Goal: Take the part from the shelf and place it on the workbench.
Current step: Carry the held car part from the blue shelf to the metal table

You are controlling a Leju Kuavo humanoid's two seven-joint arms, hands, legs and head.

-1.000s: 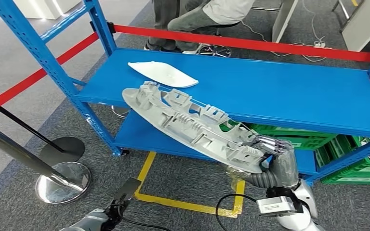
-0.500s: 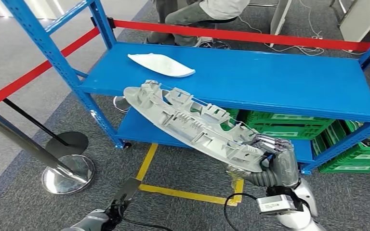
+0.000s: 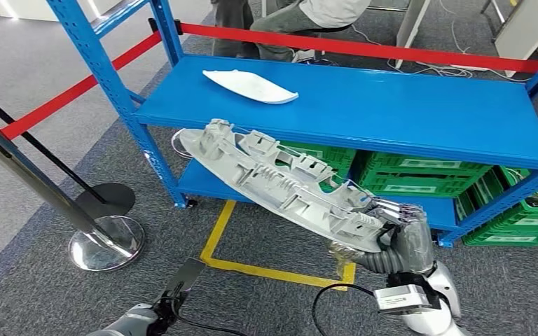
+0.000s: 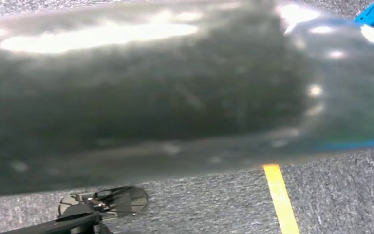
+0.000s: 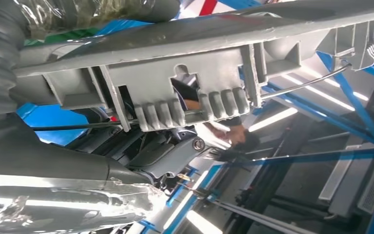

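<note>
A long grey plastic part [image 3: 280, 182] with ribs and clips hangs tilted in front of the blue shelf [image 3: 406, 119]. My right hand [image 3: 403, 234] grips its near end, and its far end points up and to the left, off the shelf. The right wrist view shows the part's ribbed underside [image 5: 175, 92] running across the right hand [image 5: 39, 161]. A second part, white and smooth [image 3: 252, 85], lies on the shelf's top board at the back left. My left hand [image 3: 161, 308] hangs low at the bottom edge; how its fingers lie is unclear.
Green crates [image 3: 420, 175] sit on the lower shelf board. A chrome stanchion [image 3: 105, 245] with a red belt [image 3: 364, 49] stands to the left. Yellow tape [image 3: 273, 269] marks the grey carpet. A person [image 3: 308, 17] sits behind the shelf.
The whole view has shifted, so the camera moved: the shelf now sits higher and further right in the picture. My right hand keeps the same grip on the grey part.
</note>
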